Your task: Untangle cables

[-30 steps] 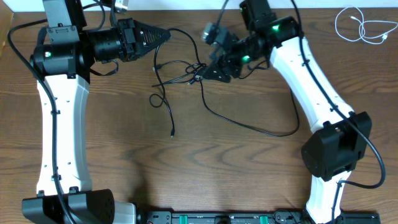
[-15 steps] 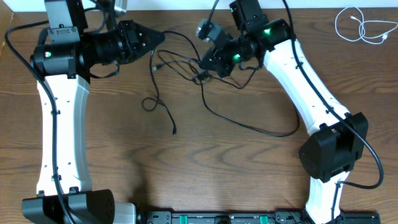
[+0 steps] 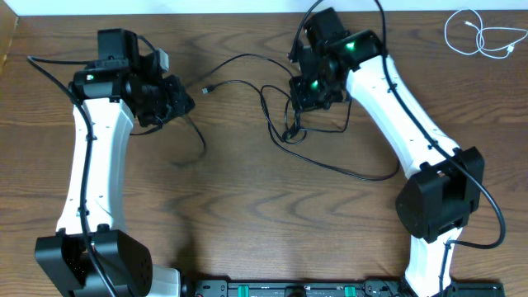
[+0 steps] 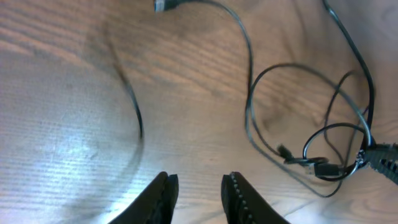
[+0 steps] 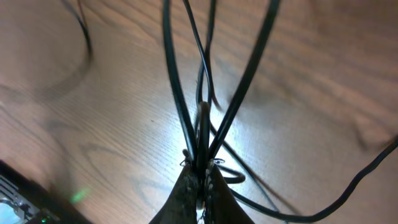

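Moved: left gripper (image 3: 183, 105) has pulled back leftward off the tangle & its fingers have parted; right gripper (image 5: 200, 180) has clamped down & shifted a bit toward the near edge; the loose loop that lay mid-table is gone, strands now drawn in toward the right arm
Left gripper: fingers (image 4: 163, 198) stand a little apart, nothing between them; hangs over bare wood; one blurred black strand curves just ahead of it
Right gripper: tips pinched tight on a bunch of black cables (image 5: 177, 93); several strands fan out from the pinch; from overhead it's mostly hidden under its own wrist
Black cables: clump (image 3: 288, 128) sits just below the right wrist, far-centre of the table; one long sweep runs out right & passes under the right arm; another arcs left, ending in a small plug (image 3: 206, 89) near the left gripper, not touching it
White cable: coiled alone (image 3: 483, 37) at the far right corner, well apart from the black ones
Table: brown wood-grain top (image 3: 247, 223); soft glare patch under each wrist cam
Room: pale strip (image 3: 206, 7) along the far edge, can't tell if wall; black rail (image 3: 289, 289) w/ green marks at the near edge
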